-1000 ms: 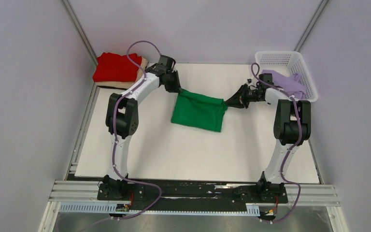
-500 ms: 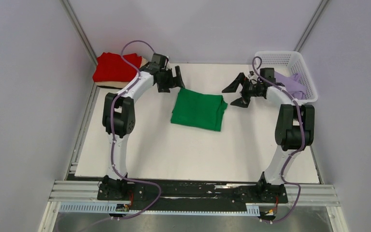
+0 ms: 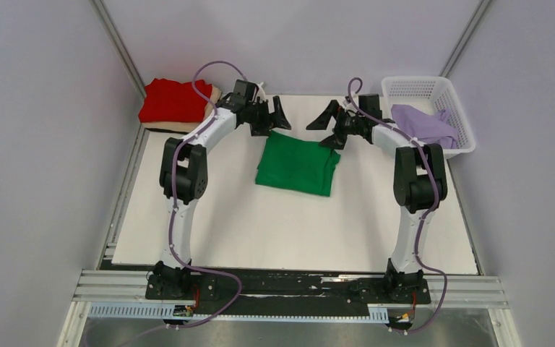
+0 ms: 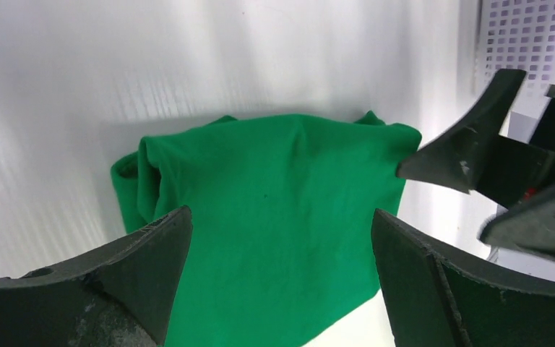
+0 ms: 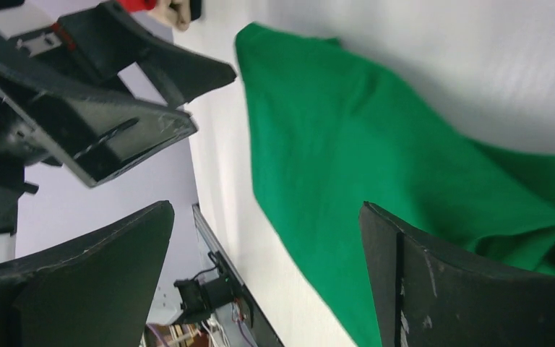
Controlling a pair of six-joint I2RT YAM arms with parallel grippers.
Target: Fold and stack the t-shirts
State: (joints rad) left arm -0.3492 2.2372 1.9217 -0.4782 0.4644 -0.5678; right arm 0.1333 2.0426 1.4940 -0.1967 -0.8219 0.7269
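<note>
Beneath left gripper (image 3: 272,116) and right gripper (image 3: 327,126), green t-shirt (image 3: 296,165).

You have a white table top (image 3: 289,231) boxed in on three sides by plain, pale grey-lavender panels: a back wall (image 3: 289,36), a left wall (image 3: 36,181) and a right wall (image 3: 535,181). Slanting metal posts mark the rear corners, a left post (image 3: 119,47) and a right post (image 3: 466,36). Along the near edge you see a ribbed aluminium rail (image 3: 112,285) carrying a black plate (image 3: 289,283). Light falls evenly from above, so shadows on the table stay soft.
</note>
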